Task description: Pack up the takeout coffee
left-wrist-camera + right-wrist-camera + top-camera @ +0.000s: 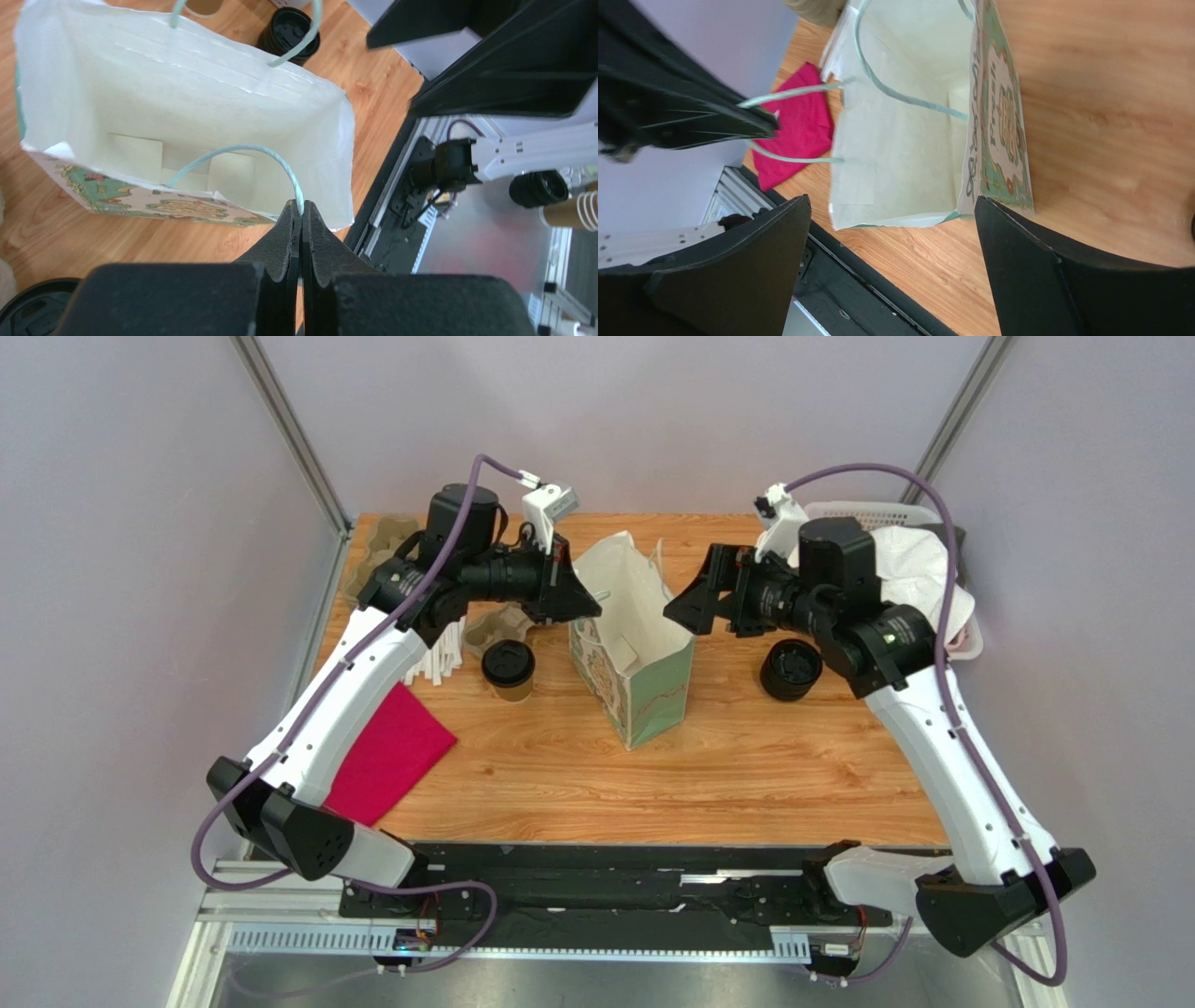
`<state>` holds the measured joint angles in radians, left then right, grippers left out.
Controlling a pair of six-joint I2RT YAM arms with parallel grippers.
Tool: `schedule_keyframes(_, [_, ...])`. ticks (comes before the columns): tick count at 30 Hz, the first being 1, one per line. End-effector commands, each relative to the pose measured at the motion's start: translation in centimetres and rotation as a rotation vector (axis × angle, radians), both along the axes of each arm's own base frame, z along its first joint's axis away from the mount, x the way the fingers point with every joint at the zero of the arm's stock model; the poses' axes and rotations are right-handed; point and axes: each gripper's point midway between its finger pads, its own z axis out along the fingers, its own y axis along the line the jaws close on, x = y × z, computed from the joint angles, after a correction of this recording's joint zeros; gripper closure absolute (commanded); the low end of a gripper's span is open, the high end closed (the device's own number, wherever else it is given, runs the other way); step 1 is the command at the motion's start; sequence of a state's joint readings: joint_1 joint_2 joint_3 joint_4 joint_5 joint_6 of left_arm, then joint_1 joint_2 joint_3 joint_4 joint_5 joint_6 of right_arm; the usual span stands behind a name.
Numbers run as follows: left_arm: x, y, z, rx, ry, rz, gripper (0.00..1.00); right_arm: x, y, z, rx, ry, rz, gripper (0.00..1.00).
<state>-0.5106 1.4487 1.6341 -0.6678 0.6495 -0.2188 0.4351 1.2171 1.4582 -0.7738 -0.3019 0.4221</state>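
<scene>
Takeout coffee (508,667) untouched, left claw (302,207) (arm outstretched) — pinching bag handle (246,147)

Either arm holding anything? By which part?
Left jaws pinch the paper bag's string handle, at the loop's top. Right jaws open, empty.

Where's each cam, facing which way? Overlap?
Top external: above and behind the bases, looking down on the table; left arm and right arm show.
Left wrist: on the left arm, looking down into the paper bag; left pincer shut on its handle.
Right wrist: faces the bag's mouth from the opposite side; right pincer open.
Shared: both wrist views see inside the bag.
</scene>
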Motion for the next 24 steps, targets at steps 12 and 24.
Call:
schedule_keyframes(12, [-4.3,0.8,1.8,-0.008,-0.08,-0.167,1.0,2.2,2.6,8.2,0.048,-0.214,0.139,0.0])
schedule_keyframes(24, [-4.3,0.8,1.2,0.001,-0.076,-0.169,1.0,4.0,6.5,6.8,0.072,-0.169,0.241,0.32])
